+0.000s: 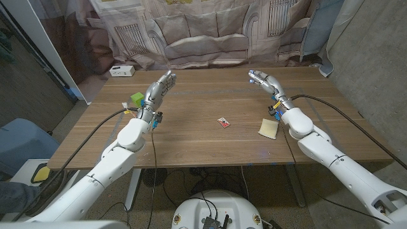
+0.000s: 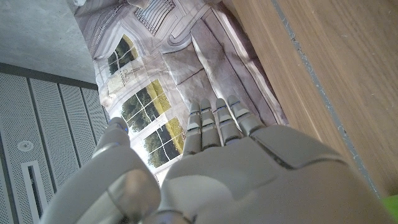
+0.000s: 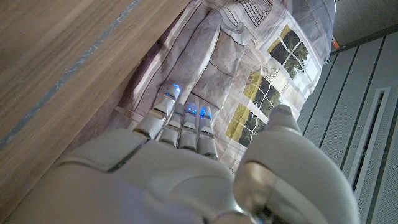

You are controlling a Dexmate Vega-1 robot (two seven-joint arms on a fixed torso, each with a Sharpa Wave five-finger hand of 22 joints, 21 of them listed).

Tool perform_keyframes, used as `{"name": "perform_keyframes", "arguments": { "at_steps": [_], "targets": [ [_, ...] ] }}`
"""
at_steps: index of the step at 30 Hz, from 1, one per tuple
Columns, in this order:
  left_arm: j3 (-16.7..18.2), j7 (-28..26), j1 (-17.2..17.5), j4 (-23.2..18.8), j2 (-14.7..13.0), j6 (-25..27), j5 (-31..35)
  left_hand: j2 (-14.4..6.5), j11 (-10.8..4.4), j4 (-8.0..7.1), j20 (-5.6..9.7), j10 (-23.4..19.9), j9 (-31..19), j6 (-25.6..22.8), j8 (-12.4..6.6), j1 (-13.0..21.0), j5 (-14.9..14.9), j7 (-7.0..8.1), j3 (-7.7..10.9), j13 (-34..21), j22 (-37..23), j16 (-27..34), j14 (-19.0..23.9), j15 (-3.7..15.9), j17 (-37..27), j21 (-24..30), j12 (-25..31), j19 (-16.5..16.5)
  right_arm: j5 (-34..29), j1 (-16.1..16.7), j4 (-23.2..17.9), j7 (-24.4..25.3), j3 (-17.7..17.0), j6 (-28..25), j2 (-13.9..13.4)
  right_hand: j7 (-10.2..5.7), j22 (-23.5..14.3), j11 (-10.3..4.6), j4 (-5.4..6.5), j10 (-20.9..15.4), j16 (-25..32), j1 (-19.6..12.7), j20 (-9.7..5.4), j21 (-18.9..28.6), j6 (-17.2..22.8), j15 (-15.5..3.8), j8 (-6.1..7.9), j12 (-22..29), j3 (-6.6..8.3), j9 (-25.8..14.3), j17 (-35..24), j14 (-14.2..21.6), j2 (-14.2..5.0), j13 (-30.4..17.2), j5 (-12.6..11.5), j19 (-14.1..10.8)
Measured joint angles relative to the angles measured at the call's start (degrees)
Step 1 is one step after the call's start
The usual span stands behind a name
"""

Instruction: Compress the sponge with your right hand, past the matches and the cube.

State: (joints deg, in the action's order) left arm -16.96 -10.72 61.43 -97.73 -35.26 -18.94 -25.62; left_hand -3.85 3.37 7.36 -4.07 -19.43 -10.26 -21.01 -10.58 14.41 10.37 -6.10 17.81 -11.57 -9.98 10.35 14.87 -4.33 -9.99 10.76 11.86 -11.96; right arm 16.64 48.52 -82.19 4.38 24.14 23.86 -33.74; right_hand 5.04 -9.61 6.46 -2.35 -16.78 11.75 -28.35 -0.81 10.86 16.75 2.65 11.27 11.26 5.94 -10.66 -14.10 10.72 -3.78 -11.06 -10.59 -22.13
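We see a pale yellow sponge [image 1: 268, 128], a soft-looking square slab, lying flat on the tabletop [image 1: 210, 102] just beside our right forearm. Near it, toward the middle, lies a small flat matchbox [image 1: 224, 122] with a red face. Well apart, on our left side, a bright green cube [image 1: 137, 98] with crisp edges sits just beside the left hand [image 1: 160, 87].

Our right hand [image 1: 264, 81] is raised above the far part of the tabletop, well past the sponge, fingers extended and close together, holding and touching nothing. In the right wrist view the smooth white shell of the right hand [image 3: 186, 155] shows blue light at the fingertips [image 3: 172, 91]. The left hand is likewise extended with fingers straight, gripping nothing; the left wrist view shows its glossy grey-white back [image 2: 217, 155].

The tabletop is brown wood with a long straight grain and a seam running across it. A small white box [image 1: 121, 70] sits at its far left corner. Behind hangs a draped cloth backdrop [image 1: 203, 32] printed with a large sofa and windows. Black cables [image 1: 343, 114] trail along both arms.
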Motion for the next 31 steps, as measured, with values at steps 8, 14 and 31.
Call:
{"name": "perform_keyframes", "arguments": {
  "at_steps": [8,14,31],
  "targets": [
    [-0.38,-0.56,-0.35,0.55,0.52,0.05,0.31,0.0,0.16,0.0,0.08,0.46,0.0,0.27,0.0,0.0,0.0,0.27,0.0,0.0,0.0,0.0,0.0,0.0,0.0,0.0,-0.22,0.08,4.92,-2.14,5.1,-4.2,0.35,2.74,2.65,0.4,0.0,0.21,0.39,0.22,0.0,0.69,0.22,0.0,-0.4,0.21,0.0,0.0,-0.39,0.0,-0.01,-0.21,0.23,0.0,0.0,-0.17],
    [-0.44,-1.01,-0.41,0.64,0.61,0.4,0.58,0.0,0.13,0.0,-0.01,0.74,0.0,0.98,0.22,0.0,0.0,0.37,0.0,0.0,0.0,0.0,-0.88,-0.05,0.0,0.0,-0.22,0.59,6.89,-3.17,8.33,-5.83,0.43,3.89,4.34,0.27,0.0,0.28,0.55,0.73,0.0,1.51,0.41,0.0,-0.72,0.42,-0.27,0.0,-0.55,-0.01,-0.01,-0.42,0.45,0.0,0.0,0.02],
    [-0.21,-1.26,-0.21,0.64,0.32,0.68,0.6,0.0,0.01,-0.01,-0.04,1.23,0.0,1.29,0.21,0.0,0.0,0.06,-0.01,0.0,0.0,0.0,-1.48,-0.04,0.0,0.0,-0.21,1.23,11.95,-4.23,12.21,-10.16,0.54,6.28,6.44,0.47,0.0,0.29,0.89,0.74,0.0,2.49,0.73,0.0,-0.92,0.41,-0.27,0.0,-1.32,-0.01,-0.01,-0.41,0.98,0.0,0.0,0.34]
  ]
}}
